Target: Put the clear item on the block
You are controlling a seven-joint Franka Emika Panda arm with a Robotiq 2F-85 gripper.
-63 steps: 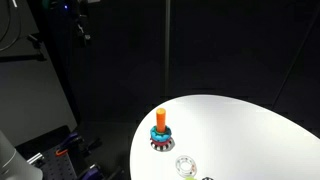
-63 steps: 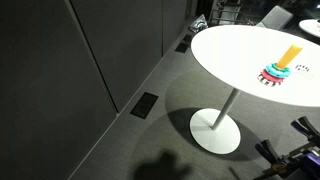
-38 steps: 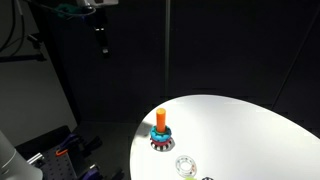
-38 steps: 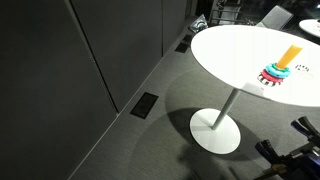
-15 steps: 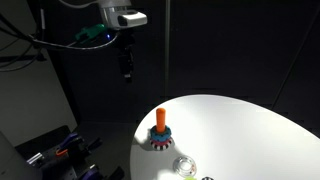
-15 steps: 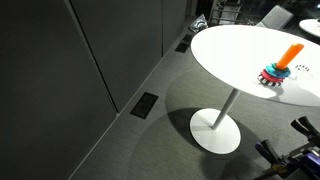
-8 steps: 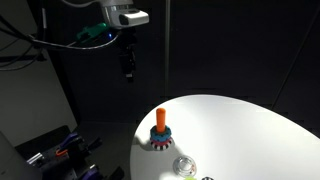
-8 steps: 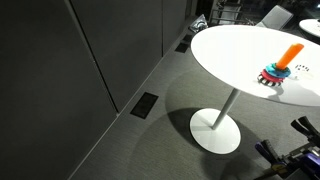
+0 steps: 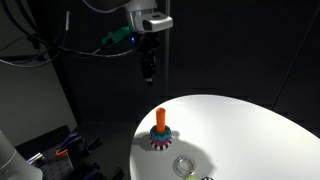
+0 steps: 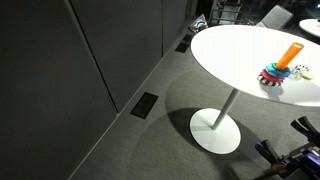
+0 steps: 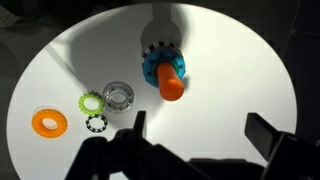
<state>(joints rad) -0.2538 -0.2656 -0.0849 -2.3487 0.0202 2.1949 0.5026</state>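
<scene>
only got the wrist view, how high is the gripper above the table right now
Observer: High. In an exterior view the gripper hangs well above the table.
Operator: lined up over the block?
Observer: Not quite. There it sits a little to one side of the block, though depth is unclear.
Operator: whats under the table
Observer: A single pedestal on a round foot.

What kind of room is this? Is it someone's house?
It is probably a lab or an office, not a home. There is a round white pedestal table on grey carpet, with plain dark wall panels beside it and a robot arm with cables nearby.
</scene>
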